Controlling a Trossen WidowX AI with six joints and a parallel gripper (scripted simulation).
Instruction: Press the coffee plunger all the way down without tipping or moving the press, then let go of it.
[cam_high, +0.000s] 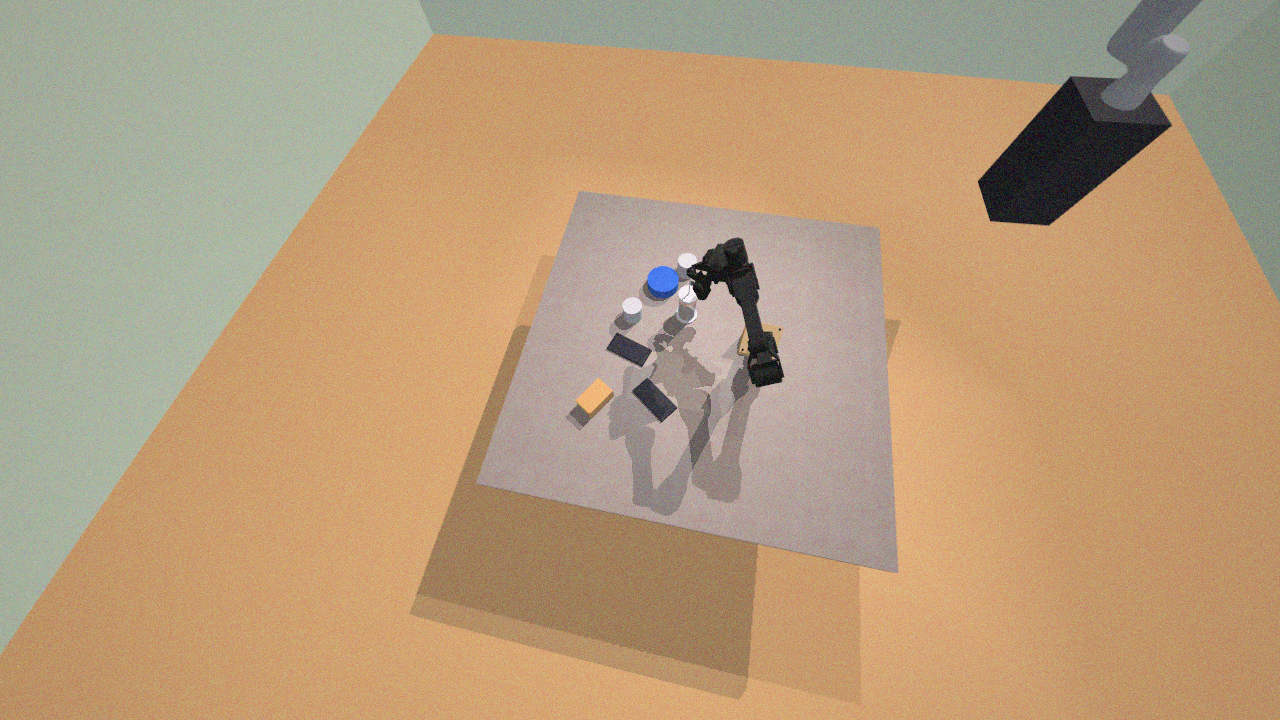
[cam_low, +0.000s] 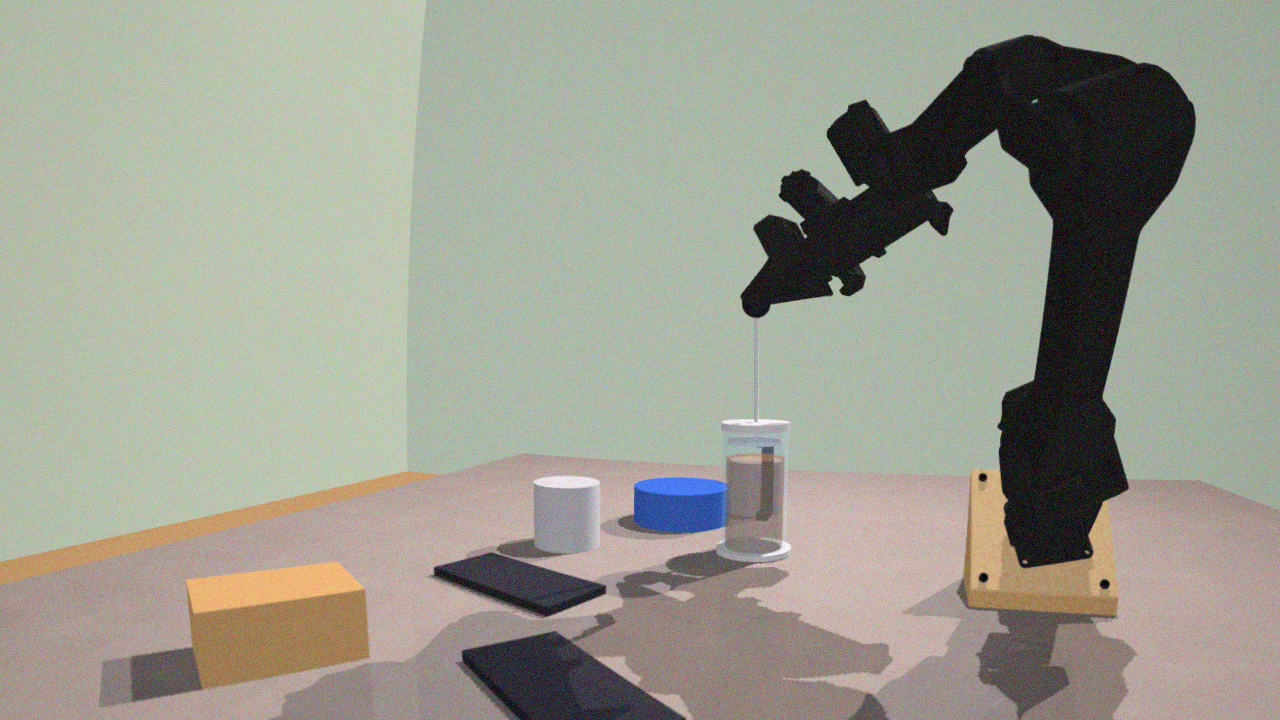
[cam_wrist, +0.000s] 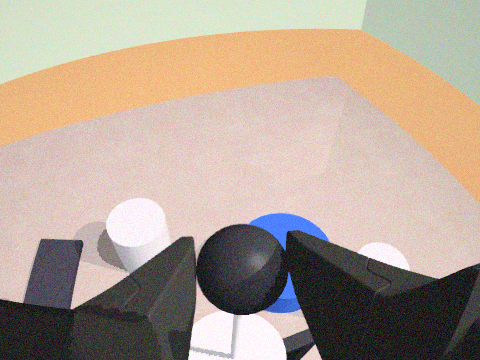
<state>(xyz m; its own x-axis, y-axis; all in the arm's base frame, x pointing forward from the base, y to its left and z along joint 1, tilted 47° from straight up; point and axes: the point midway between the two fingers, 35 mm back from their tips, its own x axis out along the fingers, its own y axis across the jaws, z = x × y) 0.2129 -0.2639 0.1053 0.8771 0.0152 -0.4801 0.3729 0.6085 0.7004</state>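
Note:
The coffee press (cam_low: 755, 501) (cam_high: 686, 306) stands upright on the table, a clear cylinder with a white lid, a white base and brown contents. Its thin plunger rod (cam_low: 756, 371) rises high above the lid, and the plunger disc (cam_low: 753, 442) is just under the lid. The round black knob (cam_wrist: 242, 270) (cam_low: 756, 306) tops the rod. My gripper (cam_wrist: 240, 247) (cam_low: 757, 302) is shut on the knob, one finger on each side of it in the wrist view. In the top view the arm partly hides the knob.
A blue disc (cam_high: 663, 281) (cam_low: 679, 504) (cam_wrist: 305, 235) and two white cylinders (cam_high: 631, 309) (cam_high: 686, 260) stand near the press. Two dark flat slabs (cam_high: 629, 349) (cam_high: 654, 399) and an orange block (cam_high: 594, 396) (cam_low: 278, 626) lie farther off. The arm's base sits on a wooden plate (cam_low: 984, 537).

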